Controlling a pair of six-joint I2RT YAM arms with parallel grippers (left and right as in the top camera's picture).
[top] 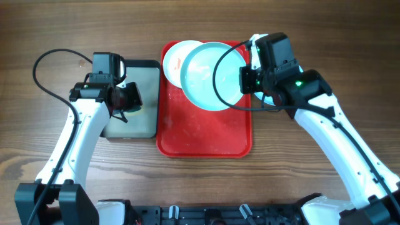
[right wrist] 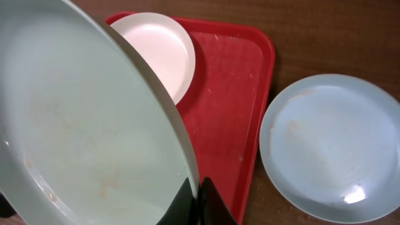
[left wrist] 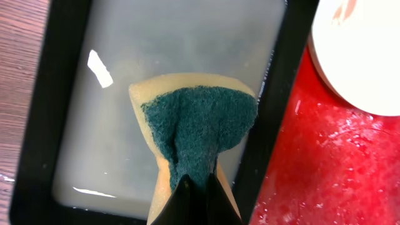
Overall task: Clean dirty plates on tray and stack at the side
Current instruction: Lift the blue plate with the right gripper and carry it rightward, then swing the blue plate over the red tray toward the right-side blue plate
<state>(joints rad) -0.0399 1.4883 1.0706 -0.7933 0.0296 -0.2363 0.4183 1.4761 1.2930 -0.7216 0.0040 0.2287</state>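
Below, a brown wooden table (top: 325, 25) bears the red tray (top: 206, 134).

Bright, even light, soft shadows. White glare patches on the water (left wrist: 156, 62) up-left of the left jaws, another glint on the turquoise plate (right wrist: 331, 144) right of the right jaws. Jaws themselves look blurry.

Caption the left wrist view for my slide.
The left claw pinches a green-faced sponge over the black water tray.

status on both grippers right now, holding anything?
Left gripper: shut on the sponge, above the grey tray.
Right gripper: shut on the rim of a turquoise plate, over the red tray.
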